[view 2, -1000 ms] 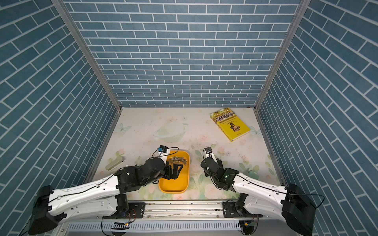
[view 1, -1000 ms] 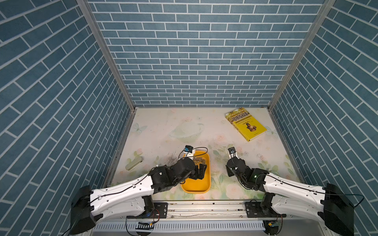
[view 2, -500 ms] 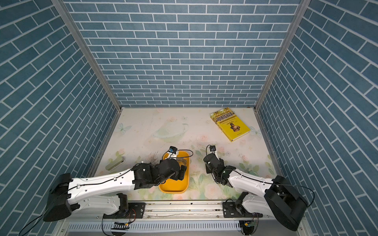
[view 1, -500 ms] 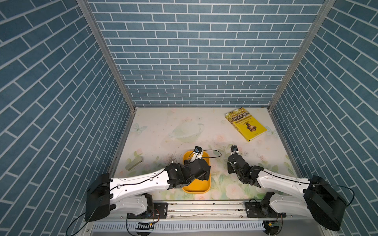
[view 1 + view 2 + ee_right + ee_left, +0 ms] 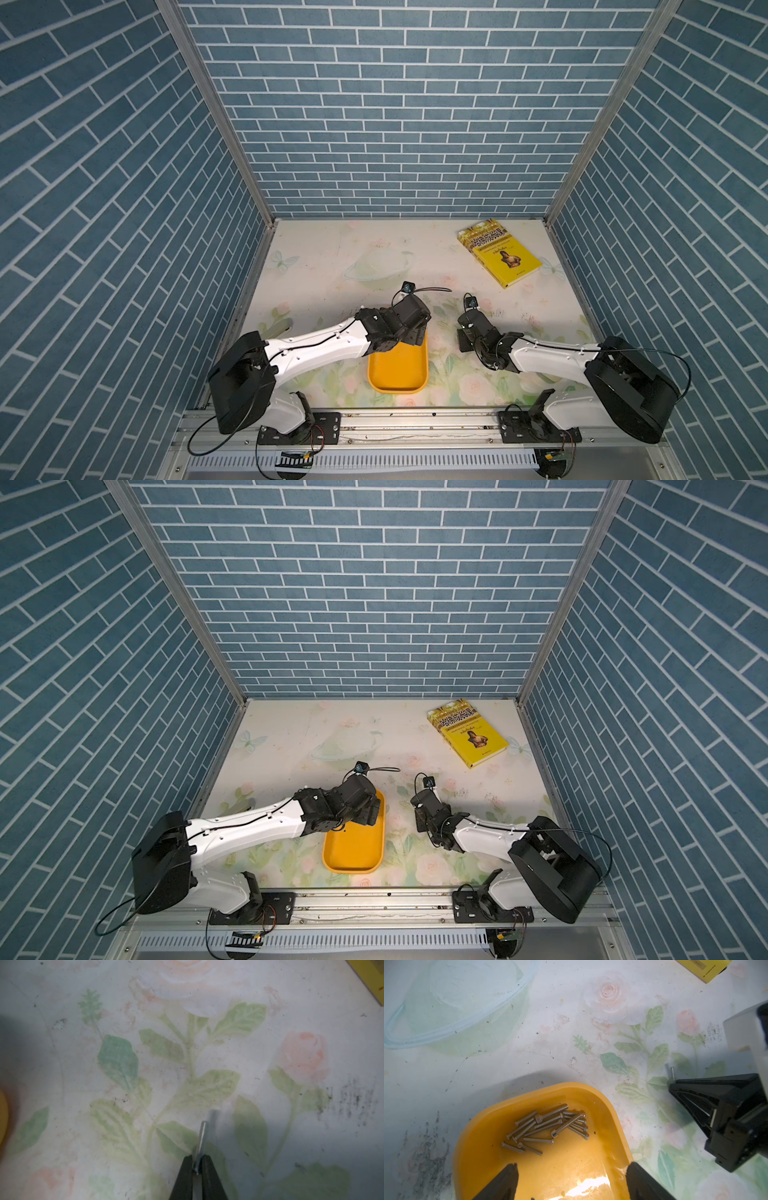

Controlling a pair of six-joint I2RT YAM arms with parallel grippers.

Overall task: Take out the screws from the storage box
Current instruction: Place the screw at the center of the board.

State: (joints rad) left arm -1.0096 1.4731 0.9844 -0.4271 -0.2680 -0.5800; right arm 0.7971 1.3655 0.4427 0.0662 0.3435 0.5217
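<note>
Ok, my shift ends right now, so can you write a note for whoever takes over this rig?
Left gripper: open and empty, poised over the storage box.
Right gripper: shut on one screw, over the table beside the box.
Other screws: piled at the box's far end.
Done: one screw is out of the box.
Left: set it down, then take out the pile.
</note>
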